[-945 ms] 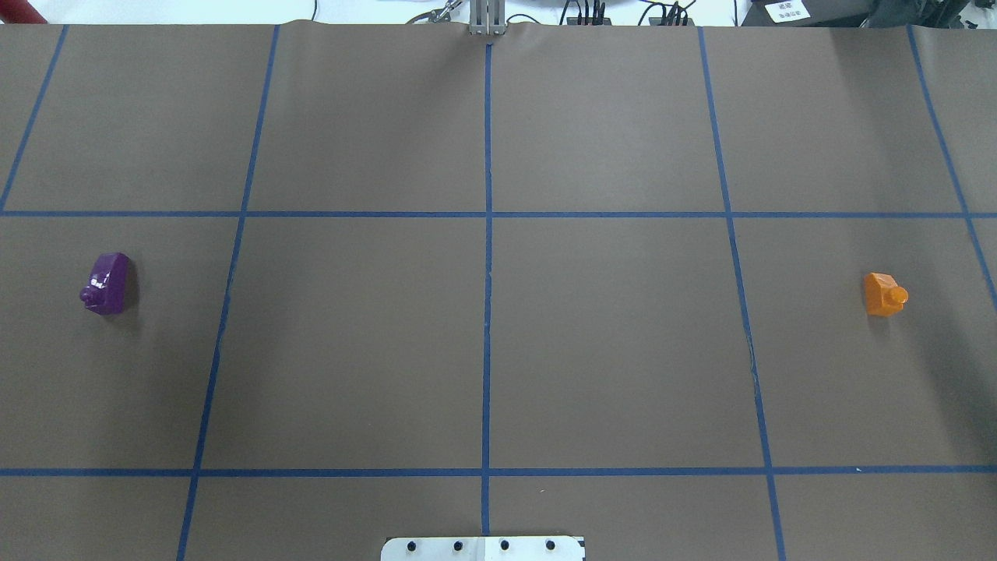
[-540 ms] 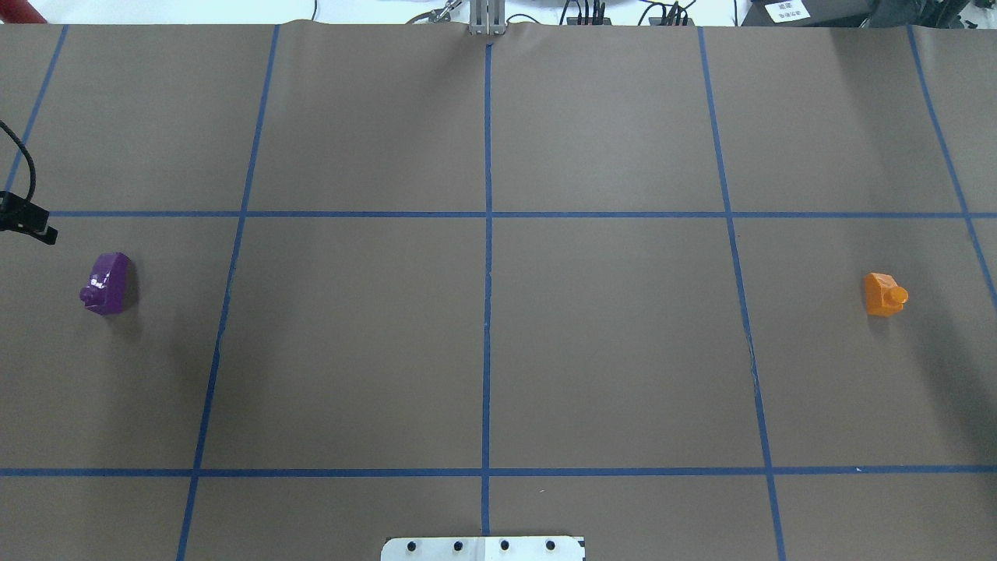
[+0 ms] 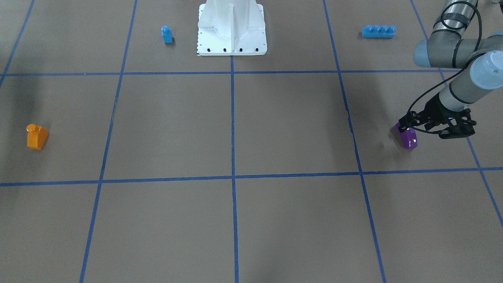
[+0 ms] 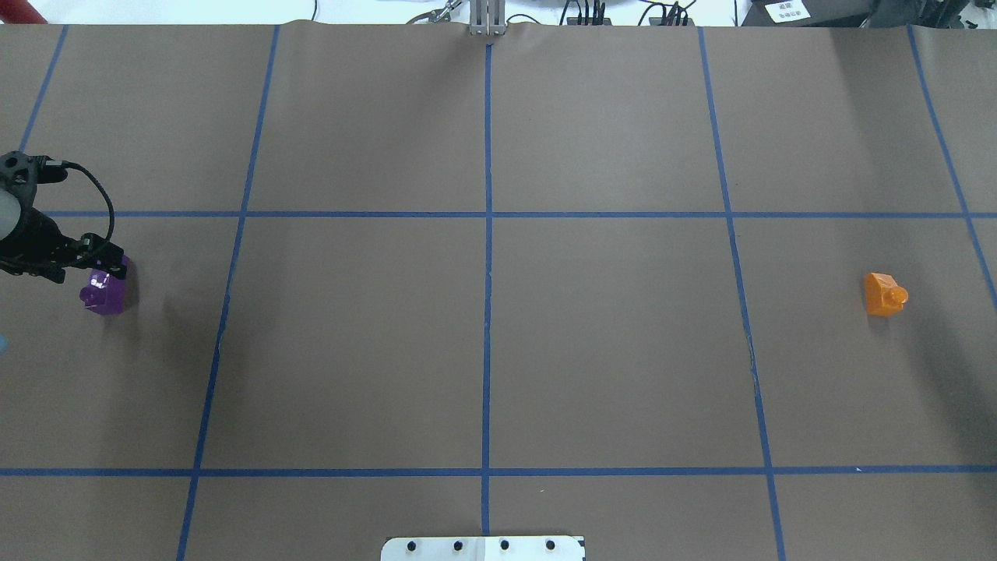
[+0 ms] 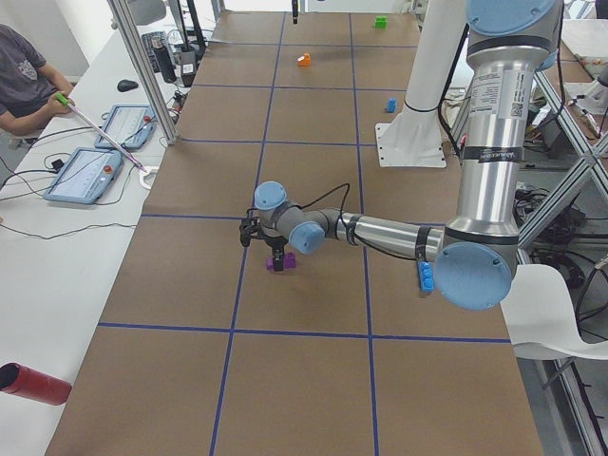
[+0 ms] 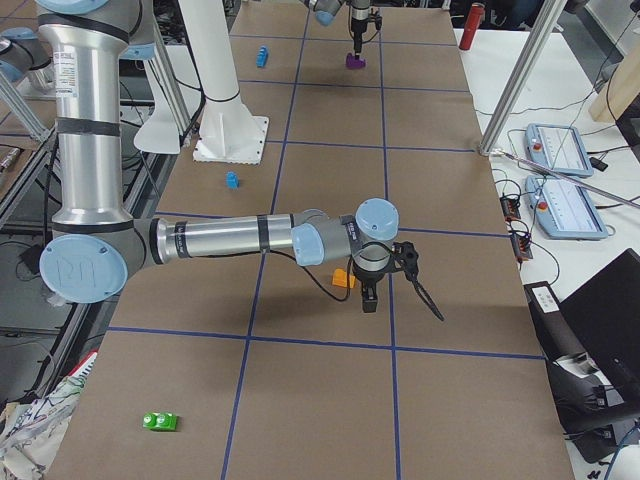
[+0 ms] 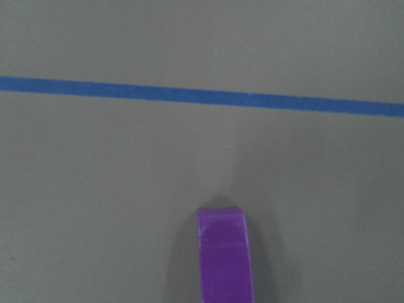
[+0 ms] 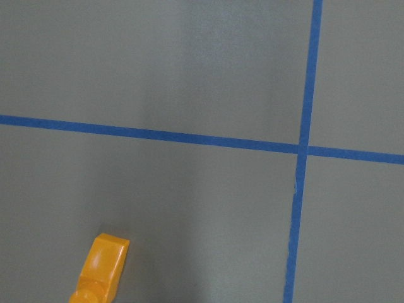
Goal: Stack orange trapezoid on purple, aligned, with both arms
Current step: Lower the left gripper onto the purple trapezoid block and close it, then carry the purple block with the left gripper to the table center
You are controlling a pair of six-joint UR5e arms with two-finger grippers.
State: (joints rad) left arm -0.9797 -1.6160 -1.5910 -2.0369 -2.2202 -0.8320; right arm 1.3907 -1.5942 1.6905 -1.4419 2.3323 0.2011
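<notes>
– Brown table (image 4: 483, 351), blue tape grid (image 4: 487, 312). Where's the orange trapezoid (image 4: 884, 294)?
– Far R side, on the table. R gripper (image 6: 368, 297) is raised, just beside it. Claw state: can't tell.
– And the purple (image 4: 105, 292)?
– Far L side, well apart from orange. L gripper (image 3: 407, 125) is right above it; released; can't tell if touching.
– Anything else?
– Sm blue brick (image 3: 167, 34) & long blue brick (image 3: 378, 31), both near robot base (image 3: 232, 27).

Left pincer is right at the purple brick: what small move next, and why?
Probably lower the left pincer a little, centred over the purple brick, before closing. It overlaps only the brick's far edge in the overhead view, and the wrist view shows no fingers beside it.
</notes>
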